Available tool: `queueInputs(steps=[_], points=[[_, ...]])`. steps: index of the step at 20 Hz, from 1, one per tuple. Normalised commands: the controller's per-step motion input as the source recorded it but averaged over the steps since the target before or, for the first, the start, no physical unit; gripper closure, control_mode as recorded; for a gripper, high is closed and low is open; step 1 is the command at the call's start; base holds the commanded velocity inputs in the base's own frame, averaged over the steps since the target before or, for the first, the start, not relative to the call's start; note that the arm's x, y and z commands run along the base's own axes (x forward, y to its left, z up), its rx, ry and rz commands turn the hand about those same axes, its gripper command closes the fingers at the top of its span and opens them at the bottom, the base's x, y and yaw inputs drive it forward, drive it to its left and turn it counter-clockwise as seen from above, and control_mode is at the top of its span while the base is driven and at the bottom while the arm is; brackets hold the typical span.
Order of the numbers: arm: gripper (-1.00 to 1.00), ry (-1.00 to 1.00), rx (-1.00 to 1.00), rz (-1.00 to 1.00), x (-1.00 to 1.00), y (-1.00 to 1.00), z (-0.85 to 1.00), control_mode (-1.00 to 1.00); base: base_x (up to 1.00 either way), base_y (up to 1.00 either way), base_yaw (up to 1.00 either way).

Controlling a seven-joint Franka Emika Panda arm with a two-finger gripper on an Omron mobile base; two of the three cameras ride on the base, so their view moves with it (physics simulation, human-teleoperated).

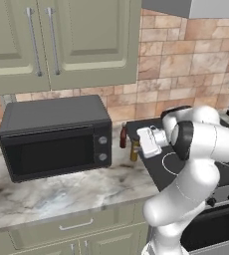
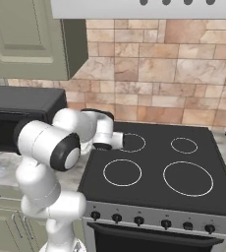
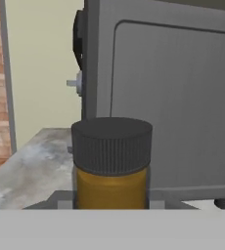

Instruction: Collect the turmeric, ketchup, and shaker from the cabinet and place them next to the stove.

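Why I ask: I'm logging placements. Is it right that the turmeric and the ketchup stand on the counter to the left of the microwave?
Not quite: in the left base view the turmeric and ketchup stand right of the microwave, between it and the stove.

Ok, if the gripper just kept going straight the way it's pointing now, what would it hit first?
Beyond the turmeric between the gripper's fingers, probably the microwave's grey side, though depth is unclear.

Glossy white rounded arm (image 1: 196, 164); dark joint bands

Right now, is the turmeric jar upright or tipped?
Upright: the turmeric jar stands with its dark lid on top between the claw's fingers, beside the microwave.
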Motion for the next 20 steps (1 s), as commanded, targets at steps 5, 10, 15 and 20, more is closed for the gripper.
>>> queueInputs(steps=[5, 10, 15, 20], points=[[1.00, 0.03, 0.00, 0.00, 0.09, 0.02, -0.29, -1.00, 0.00, 0.00, 0.00], [1.00, 0.05, 0.00, 0.00, 0.11, 0.04, -0.28, -1.00, 0.00, 0.00, 0.00], [1.00, 0.05, 0.00, 0.00, 0.10, 0.02, -0.28, -1.00, 0.00, 0.00, 0.00], [-1.00, 0.03, 0.00, 0.00, 0.02, 0.00, -0.29, -1.00, 0.00, 0.00, 0.00]])
